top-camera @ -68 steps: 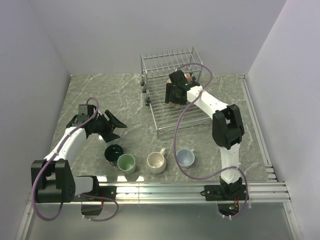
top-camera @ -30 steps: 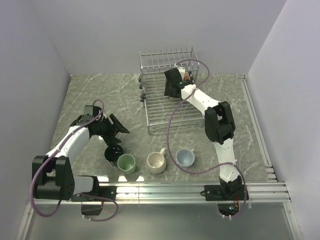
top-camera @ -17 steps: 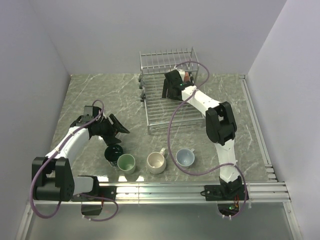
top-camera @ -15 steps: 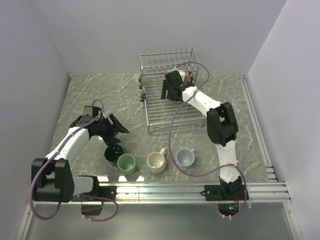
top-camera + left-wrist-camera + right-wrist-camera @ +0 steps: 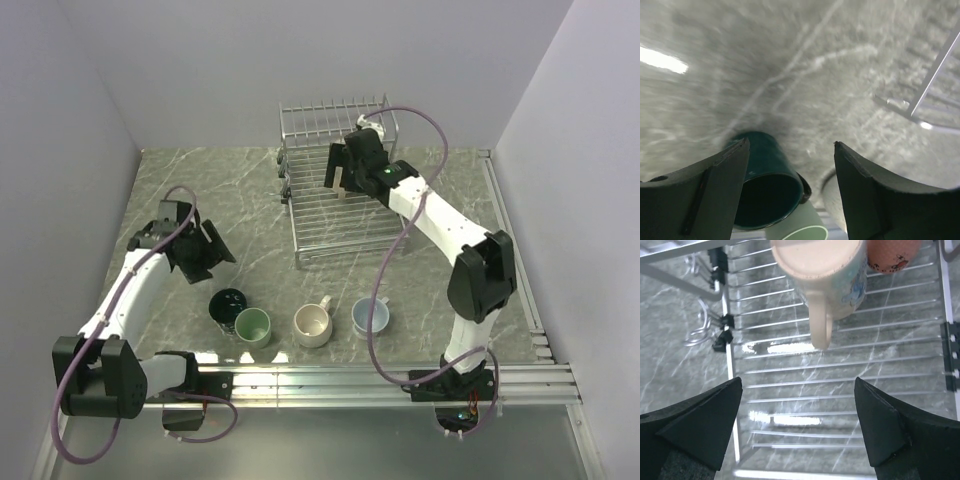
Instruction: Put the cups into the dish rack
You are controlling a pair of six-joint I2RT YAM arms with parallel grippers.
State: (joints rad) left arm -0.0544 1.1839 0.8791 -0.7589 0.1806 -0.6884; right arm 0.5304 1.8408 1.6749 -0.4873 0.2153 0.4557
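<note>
Cream mug sits bottom-up in the dish rack beside the reddish-brown mug. Right tool near it and left tool near the teal mug both gape wide, holding nothing.

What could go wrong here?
The open left end effector hangs behind the dark teal ceramic mug, with the light green mug beside it; a descending finger may knock the green one. In the silver wire dish rack, the upturned tall cream painted mug points its handle toward the open right end effector; a snag could topple it.
</note>
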